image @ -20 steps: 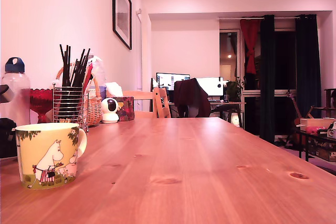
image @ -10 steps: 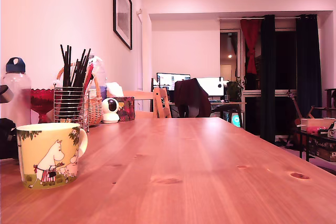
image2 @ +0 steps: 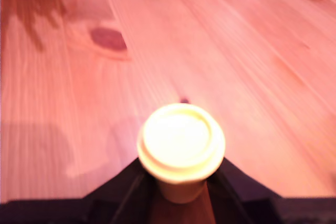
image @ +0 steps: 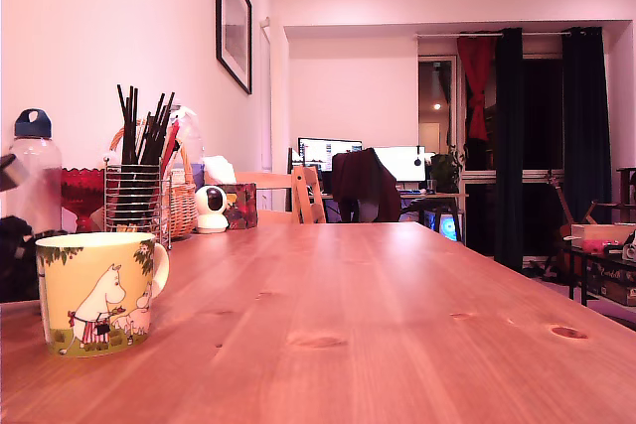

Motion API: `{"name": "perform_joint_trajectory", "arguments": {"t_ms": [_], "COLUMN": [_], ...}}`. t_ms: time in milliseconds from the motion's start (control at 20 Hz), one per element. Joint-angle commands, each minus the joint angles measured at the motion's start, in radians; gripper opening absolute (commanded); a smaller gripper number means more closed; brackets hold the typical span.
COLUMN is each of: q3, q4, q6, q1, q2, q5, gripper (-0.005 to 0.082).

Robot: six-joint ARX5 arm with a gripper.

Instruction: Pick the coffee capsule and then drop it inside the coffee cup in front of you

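Since half a second earlier, the whole exterior view had drifted slightly toward its right: the coffee cup (image: 99, 293), the wire-mesh holder (image: 137, 204) and the bottle (image: 36, 174) all sat a little further right in the picture than before, with nothing rearranged among them. That shift suggested the camera moved, not the objects.

Relative to the coffee cup, taken as landmark: it stood upright on the wooden table (image: 397, 325), at the near edge on the exterior view's left. It was pale yellow, with white cartoon figures printed low on its wall, green leaves under the rim, and its handle turned to the exterior view's right. Behind the cup stood the wire-mesh holder of black sticks, with a wicker basket (image: 181, 204) just beyond that; the blue-capped bottle rose behind the cup toward the exterior view's left.

From the wrist view, the gripper (image2: 181, 182) was clamped on the coffee capsule (image2: 181, 142), a pale yellowish capsule with a wide round flanged end facing the camera and a narrower body pinched between the dark jaws. It still stood on bare wood grain; the cup did not appear in that view, so the capsule's place relative to the cup could not be told.
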Motion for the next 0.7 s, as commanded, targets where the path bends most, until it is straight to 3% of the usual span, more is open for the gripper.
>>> {"name": "perform_joint_trajectory", "arguments": {"t_ms": [0,650], "q3": [-0.027,-0.173], "q4": [-0.02,-0.287], "q6": [0.007,0.076], "q1": [-0.003,-0.003], "q2": [-0.056,-0.447], "q5": [0.005,0.065], "gripper": [0.0087,0.0087]}}
